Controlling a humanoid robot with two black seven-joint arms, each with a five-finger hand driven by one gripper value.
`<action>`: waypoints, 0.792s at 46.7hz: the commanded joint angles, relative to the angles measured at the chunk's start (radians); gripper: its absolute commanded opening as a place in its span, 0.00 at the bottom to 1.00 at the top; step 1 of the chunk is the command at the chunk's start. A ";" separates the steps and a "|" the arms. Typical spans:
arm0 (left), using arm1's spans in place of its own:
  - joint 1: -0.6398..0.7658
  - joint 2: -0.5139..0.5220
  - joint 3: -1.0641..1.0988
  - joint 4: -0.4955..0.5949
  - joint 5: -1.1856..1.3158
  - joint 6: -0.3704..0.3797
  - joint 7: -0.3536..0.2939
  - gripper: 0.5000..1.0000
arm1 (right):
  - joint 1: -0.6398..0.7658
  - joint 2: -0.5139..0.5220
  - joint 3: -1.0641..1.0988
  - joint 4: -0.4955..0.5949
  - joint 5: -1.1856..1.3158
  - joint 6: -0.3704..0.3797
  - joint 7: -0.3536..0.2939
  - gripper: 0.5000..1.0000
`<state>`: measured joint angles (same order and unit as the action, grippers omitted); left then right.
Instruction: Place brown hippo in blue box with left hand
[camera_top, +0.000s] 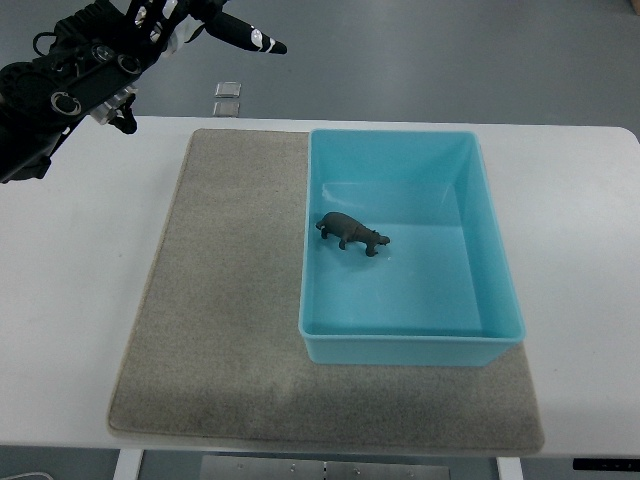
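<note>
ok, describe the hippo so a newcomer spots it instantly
On the white table lies a grey mat, with a blue box on its right part. The brown hippo stands inside, near the left wall, the only thing in the box.

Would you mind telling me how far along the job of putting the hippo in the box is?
It looks done: the brown hippo stands upright on the floor of the blue box, near its left wall. Nothing is in hand; the left hand is raised at the top left corner, off the mat, fingers extended and holding nothing. Nothing visible remains except perhaps parking the arm. The right arm is out of view.
</note>
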<state>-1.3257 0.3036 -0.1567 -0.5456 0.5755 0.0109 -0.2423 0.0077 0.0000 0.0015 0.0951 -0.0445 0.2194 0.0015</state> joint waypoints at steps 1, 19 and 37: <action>0.003 0.000 0.002 0.013 -0.098 0.043 0.000 0.99 | 0.000 0.000 0.000 0.000 0.000 0.000 0.000 0.87; 0.016 -0.012 0.002 0.068 -0.459 0.061 0.001 0.99 | 0.000 0.000 0.000 0.000 0.000 0.000 0.000 0.87; 0.062 -0.074 -0.024 0.246 -0.802 -0.089 0.004 0.99 | 0.000 0.000 0.000 0.000 0.000 0.000 0.000 0.87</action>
<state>-1.2737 0.2377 -0.1641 -0.3104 -0.1955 -0.0714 -0.2378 0.0076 0.0000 0.0015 0.0951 -0.0445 0.2193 0.0016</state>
